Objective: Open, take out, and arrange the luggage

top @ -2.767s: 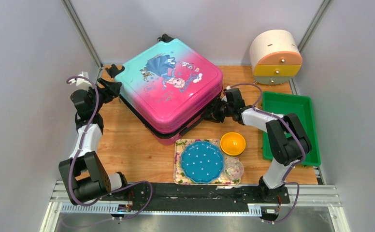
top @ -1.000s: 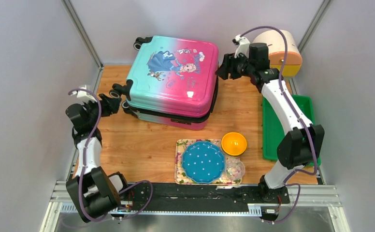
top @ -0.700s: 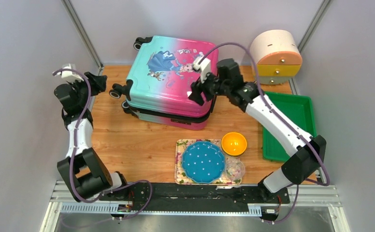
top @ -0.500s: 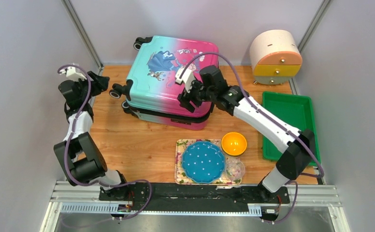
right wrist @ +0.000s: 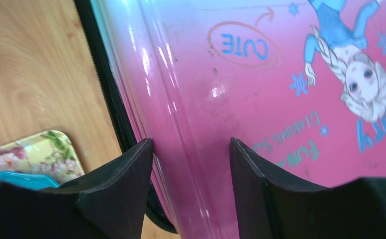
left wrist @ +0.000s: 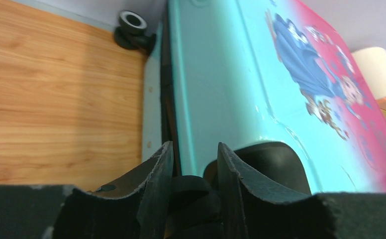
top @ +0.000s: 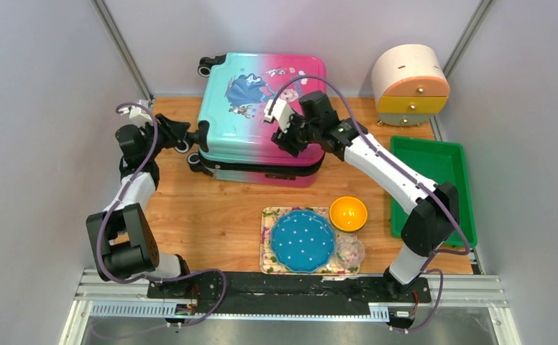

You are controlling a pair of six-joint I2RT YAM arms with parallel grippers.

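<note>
My half-open left gripper (left wrist: pixel 195 149) is straddling the luggage (top: pixel 240 126) wheel (left wrist: pixel 188 186) to brace it, grip unclear; my open, empty right gripper (right wrist: pixel 191 144) is hovering by the zipper (right wrist: pixel 106 94).

The suitcase (top: pixel 247 122) lies flat at the back of the counter (top: pixel 211 215), wheels to the left, with the drawer cabinet (top: pixel 410 85) off in the back right corner and a plastic tray (top: pixel 438 157) in front of that along the right edge. Before the suitcase sits a serving tray (top: pixel 265 251) with a plate (top: pixel 301 241) on it and a small dish (top: pixel 348 251) at its near right corner, a bowl (top: pixel 347 213) just beside its far right corner. The left gripper (left wrist: pixel 193 159) is at the suitcase's near left wheel (left wrist: pixel 190 191), jaws either side of it; the right gripper (right wrist: pixel 191 144) hangs over the lid.
</note>
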